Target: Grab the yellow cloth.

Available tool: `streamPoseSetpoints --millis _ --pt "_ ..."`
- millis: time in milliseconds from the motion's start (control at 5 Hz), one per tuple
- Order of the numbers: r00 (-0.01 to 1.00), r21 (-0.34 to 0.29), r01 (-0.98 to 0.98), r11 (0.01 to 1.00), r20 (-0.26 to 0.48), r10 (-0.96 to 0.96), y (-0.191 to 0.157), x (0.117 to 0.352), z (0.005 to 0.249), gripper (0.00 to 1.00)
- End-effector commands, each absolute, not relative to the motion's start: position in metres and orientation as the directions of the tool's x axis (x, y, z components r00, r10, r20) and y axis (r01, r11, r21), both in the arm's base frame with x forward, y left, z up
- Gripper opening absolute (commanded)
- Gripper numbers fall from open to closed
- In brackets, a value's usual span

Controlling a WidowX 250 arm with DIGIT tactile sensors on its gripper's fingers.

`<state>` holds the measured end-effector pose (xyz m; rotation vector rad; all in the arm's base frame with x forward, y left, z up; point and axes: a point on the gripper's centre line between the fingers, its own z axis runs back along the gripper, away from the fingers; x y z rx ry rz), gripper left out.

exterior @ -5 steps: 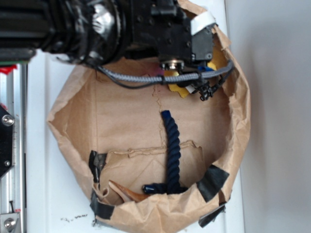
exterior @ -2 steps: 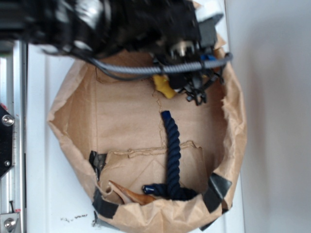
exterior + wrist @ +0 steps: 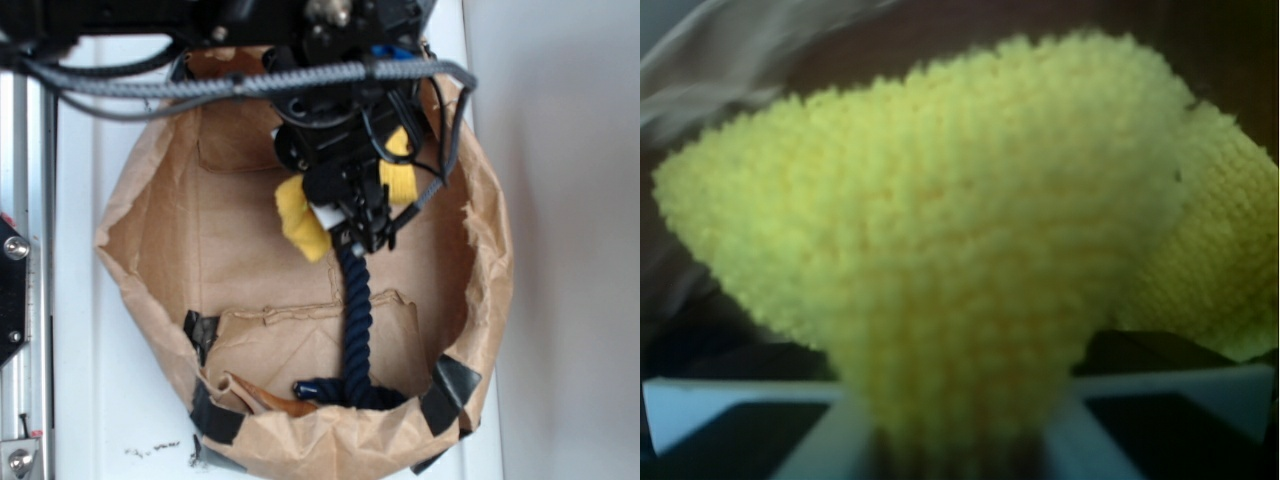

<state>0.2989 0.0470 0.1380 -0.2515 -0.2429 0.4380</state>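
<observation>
White worktop (image 3: 90, 150) fills the exterior view, with a metal rail down one edge and a paler wall along the other. On it sits a brown paper bag (image 3: 150, 230) with its rim rolled down into a shallow basin, patched at the near rim with strips of black tape (image 3: 445, 385).

Over the far half of the bag hangs the black arm, and the gripper (image 3: 365, 225) points down into the basin. A grey braided cable (image 3: 240, 85) runs across just above it.

The yellow cloth (image 3: 300, 218) is pinched in the gripper. In the exterior view it bulges out on both sides of it, a larger lobe on one side and a smaller one on the other, partly hidden by the arm. From the wrist view the cloth (image 3: 940, 230) fills nearly the whole frame, its terry loops fanning up and outward from a narrow waist squeezed between the two pale fingers (image 3: 710, 410) at the bottom edge, so the jaws stand narrow on the fabric.

Directly below the gripper starts a dark navy twisted rope (image 3: 357, 320). Its upper end lies right at the fingertips; whether it touches them cannot be told. The rope runs straight away from the gripper and curls at the bag's near rim.
</observation>
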Motion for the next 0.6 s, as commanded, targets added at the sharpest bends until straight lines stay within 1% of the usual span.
streamPoseSetpoints --millis 0,200,400 --pt "0.915 -0.268 -0.269 0.925 0.23 0.333 0.0114 0.2902 0.1974 0.0" --pt "0.923 -0.247 -0.245 0.938 0.237 0.303 0.0058 0.2847 0.1992 0.0" --pt "0.926 -0.173 -0.259 0.95 0.234 0.295 0.0045 0.2838 0.1995 0.0"
